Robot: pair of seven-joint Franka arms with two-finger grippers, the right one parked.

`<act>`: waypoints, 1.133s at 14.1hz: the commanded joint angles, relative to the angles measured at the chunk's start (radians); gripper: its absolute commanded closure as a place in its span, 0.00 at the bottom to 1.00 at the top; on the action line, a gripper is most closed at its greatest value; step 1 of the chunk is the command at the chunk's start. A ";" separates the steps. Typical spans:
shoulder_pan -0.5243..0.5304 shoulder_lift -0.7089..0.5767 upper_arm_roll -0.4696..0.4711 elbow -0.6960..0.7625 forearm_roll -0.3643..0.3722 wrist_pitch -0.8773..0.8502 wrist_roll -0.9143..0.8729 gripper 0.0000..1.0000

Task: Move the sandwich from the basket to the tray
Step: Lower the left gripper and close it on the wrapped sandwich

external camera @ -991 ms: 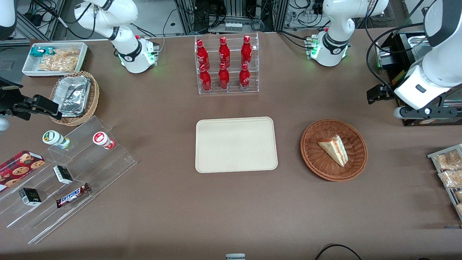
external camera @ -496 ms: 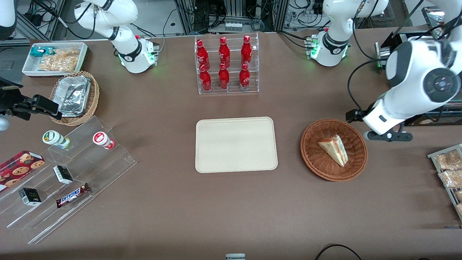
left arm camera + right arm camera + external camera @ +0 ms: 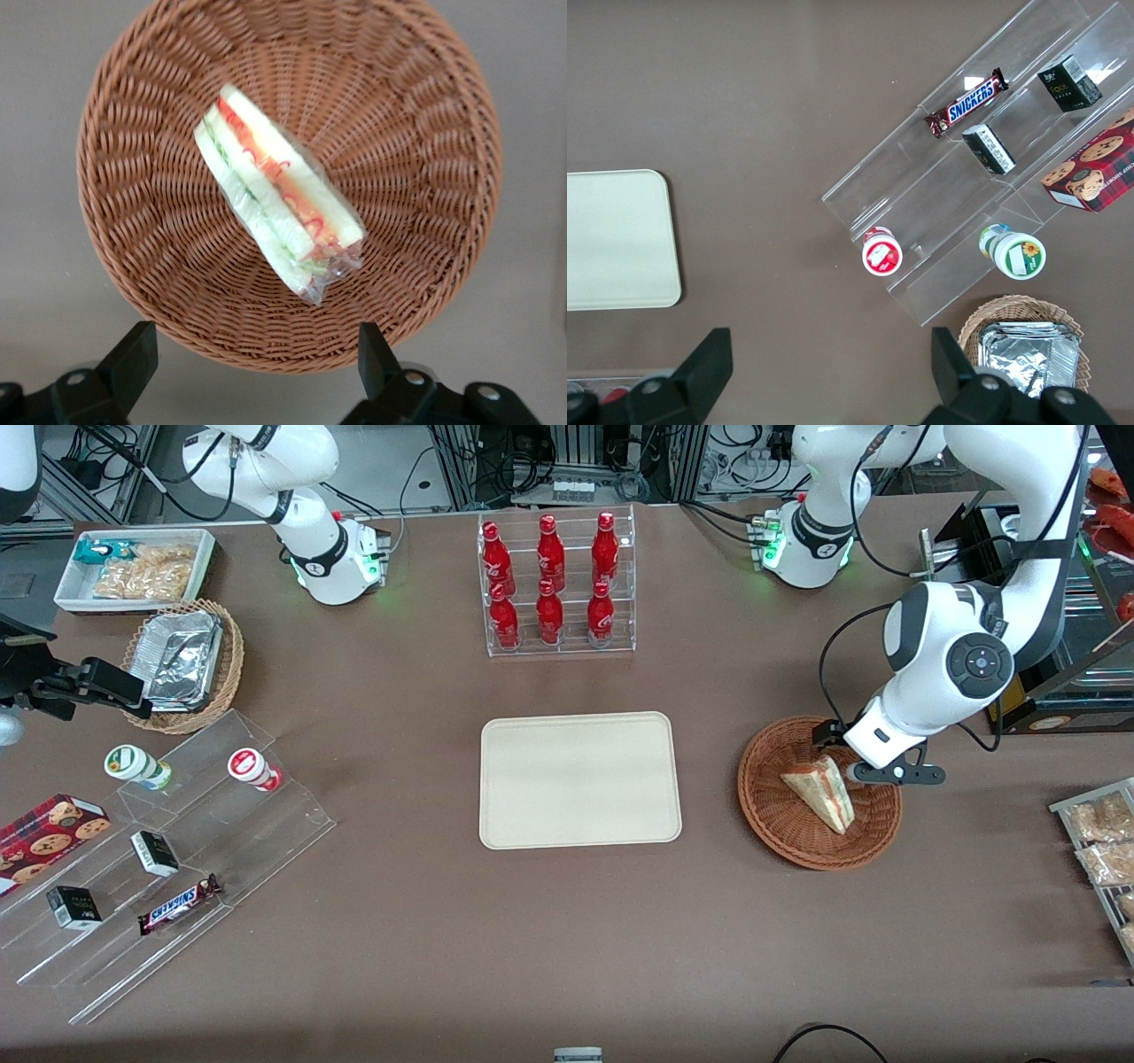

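The sandwich [image 3: 819, 788], a wrapped white-bread wedge with red and green filling, lies in the reddish-brown wicker basket [image 3: 771, 815]. My left gripper [image 3: 866, 771] hovers above the basket's rim on the side toward the working arm's end, close beside the sandwich's tip. In the left wrist view the sandwich [image 3: 279, 204] lies across the middle of the basket [image 3: 416, 177]. The gripper [image 3: 255, 359] is open, its black fingers [image 3: 133, 354] spread wide over the rim and holding nothing. The cream tray [image 3: 580, 779] lies bare beside the basket, toward the parked arm's end.
A clear rack of red bottles [image 3: 554, 584] stands farther from the camera than the tray. Toward the parked arm's end are a stepped acrylic shelf with snacks [image 3: 168, 850], a tan basket of foil containers [image 3: 182, 664] and a white bin [image 3: 133, 567]. Snack packets [image 3: 1103, 841] lie at the working arm's end.
The left arm has swung in from the table's edge and come down over the basket's rim. Sandwich, basket and tray have not moved.
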 commanded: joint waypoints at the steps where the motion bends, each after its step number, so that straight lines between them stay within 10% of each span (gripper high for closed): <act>1: 0.005 -0.004 -0.007 -0.016 -0.007 0.031 -0.151 0.00; 16: -0.030 0.091 -0.007 -0.009 -0.007 0.220 -0.914 0.00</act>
